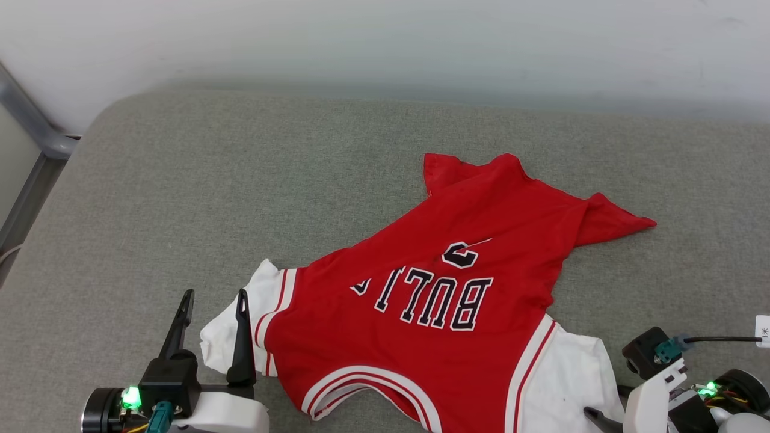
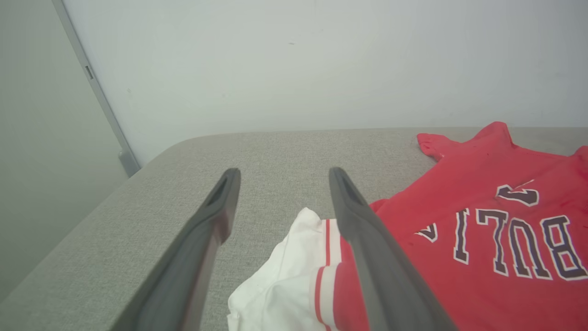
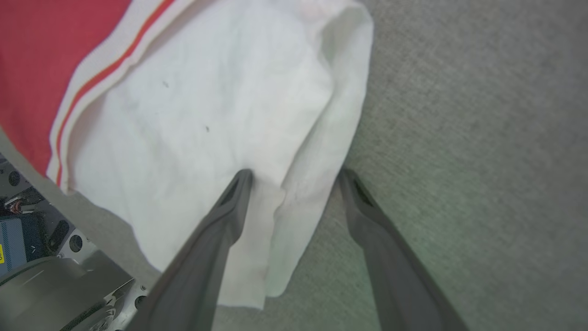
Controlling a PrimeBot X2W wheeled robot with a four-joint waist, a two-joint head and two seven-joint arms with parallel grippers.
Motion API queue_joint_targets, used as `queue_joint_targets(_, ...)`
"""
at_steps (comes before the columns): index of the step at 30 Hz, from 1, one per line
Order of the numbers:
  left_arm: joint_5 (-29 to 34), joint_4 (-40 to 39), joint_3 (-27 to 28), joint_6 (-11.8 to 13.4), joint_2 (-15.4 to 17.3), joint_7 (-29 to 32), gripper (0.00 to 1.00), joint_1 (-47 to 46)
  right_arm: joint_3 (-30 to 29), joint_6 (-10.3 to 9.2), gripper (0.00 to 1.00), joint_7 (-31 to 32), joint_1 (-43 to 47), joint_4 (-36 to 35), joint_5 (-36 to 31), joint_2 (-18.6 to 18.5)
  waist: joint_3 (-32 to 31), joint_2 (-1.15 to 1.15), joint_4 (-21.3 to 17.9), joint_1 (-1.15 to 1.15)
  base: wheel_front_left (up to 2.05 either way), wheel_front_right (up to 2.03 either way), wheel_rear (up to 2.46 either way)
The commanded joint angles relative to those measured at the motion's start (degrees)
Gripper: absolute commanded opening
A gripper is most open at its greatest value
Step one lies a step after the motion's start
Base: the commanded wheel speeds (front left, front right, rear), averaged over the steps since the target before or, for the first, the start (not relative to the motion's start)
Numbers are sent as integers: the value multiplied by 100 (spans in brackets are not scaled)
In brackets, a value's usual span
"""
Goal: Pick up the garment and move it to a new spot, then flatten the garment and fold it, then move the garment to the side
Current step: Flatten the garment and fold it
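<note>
two finger pairs apart | left gripper (image 1: 216,296) by garment (image 1: 481,210) | right gripper (image 3: 295,177) above it

Garment (image 1: 433,288) lies on worktop (image 1: 210,198), right of centre, collar end nearest the robot, hem end toward the wall (image 1: 385,42) behind. Left gripper (image 1: 216,294) at near left, its inner finger at the edge of the near-left sleeve (image 1: 219,343). Right gripper (image 3: 295,174) at near right – one finger over the near-right sleeve (image 1: 565,373), the other over bare worktop
</note>
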Motion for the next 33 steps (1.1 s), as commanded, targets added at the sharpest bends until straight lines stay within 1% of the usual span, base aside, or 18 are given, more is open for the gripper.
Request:
queue_joint_targets(1,61,28,40,-50,-55,-14,100,-28,299,0,100,-67,26,307,137,234,8,0,6,0,0,0,0)
queue_joint_targets(4,107,64,107,-98,-98,-14,100,14,508,8,100,-377,-74,546,265,345,-21,0,-14,0,0,0,0)
queue_joint_targets(5,111,73,133,-111,-112,-14,100,36,541,8,47,-504,-124,609,292,340,-36,0,-27,0,0,0,0)
queue_joint_targets(6,130,86,162,-134,-127,-14,100,48,530,7,3,-649,-186,670,311,318,-54,0,-40,0,0,0,0)
queue_joint_targets(7,148,97,179,-148,-143,-14,100,62,535,6,0,-752,-253,719,324,268,-76,0,-49,0,0,0,0)
queue_joint_targets(10,180,131,232,-194,-179,-14,100,96,384,-3,0,-1075,-405,800,386,76,-141,0,-82,0,0,0,0)
queue_joint_targets(11,180,131,232,-194,-179,-14,100,96,384,-3,0,-1075,-405,800,386,76,-141,0,-82,0,0,0,0)
queue_joint_targets(14,203,151,283,-247,-220,-14,100,122,54,-6,0,-1297,-541,845,470,-186,-186,0,-106,0,0,0,0)
queue_joint_targets(19,242,189,387,-316,-261,-14,100,172,-487,-5,0,-1395,-449,1000,626,-554,-214,0,-132,0,0,0,0)
queue_joint_targets(23,275,226,453,-374,-296,-14,100,171,-920,-5,0,-1400,-314,1339,689,-808,-195,0,-149,0,0,0,0)
queue_joint_targets(25,294,257,482,-401,-316,-14,100,161,-1082,-5,0,-1410,-267,1557,733,-815,-183,0,-157,0,0,0,0)
queue_joint_targets(30,315,365,530,-494,-368,-14,100,125,-1240,-4,0,-1490,-189,1999,814,-606,-199,0,-151,0,0,0,0)
queue_joint_targets(31,315,390,542,-519,-373,-14,100,113,-1278,-4,35,-1567,-188,2063,796,-553,-209,0,-147,0,0,0,0)
queue_joint_targets(32,308,412,560,-545,-367,-14,100,93,-1298,-4,100,-1664,-193,2095,760,-505,-224,0,-146,0,0,0,0)
queue_joint_targets(33,304,433,573,-578,-351,-14,100,71,-1338,-4,100,-1786,-219,2120,711,-462,-245,0,-145,0,0,0,0)
